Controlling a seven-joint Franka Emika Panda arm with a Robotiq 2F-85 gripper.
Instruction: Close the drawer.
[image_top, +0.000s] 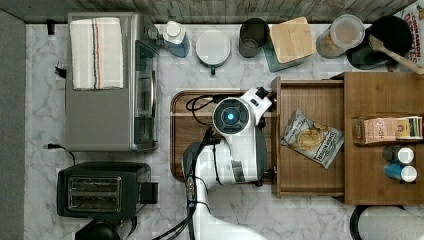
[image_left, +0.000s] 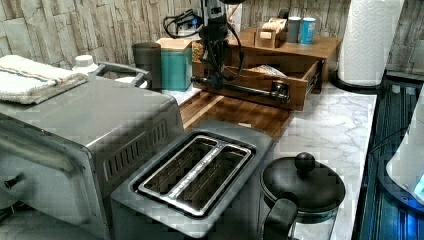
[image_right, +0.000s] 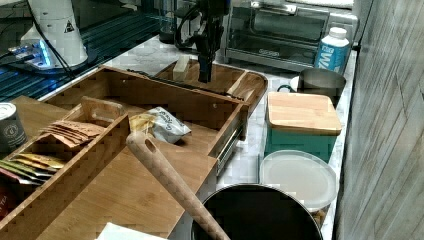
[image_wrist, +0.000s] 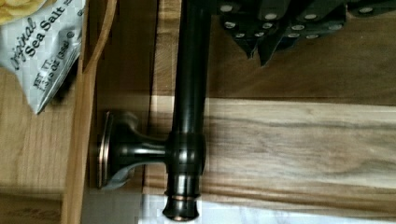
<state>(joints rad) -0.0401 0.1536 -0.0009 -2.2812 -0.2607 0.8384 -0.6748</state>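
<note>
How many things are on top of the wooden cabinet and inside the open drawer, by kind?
On the cabinet top:
Packet holders: 1, wooden holder
Cans: 2, grey can and blue can
In the drawer:
Chip bags: 1, chip bag
Total: 4
</note>
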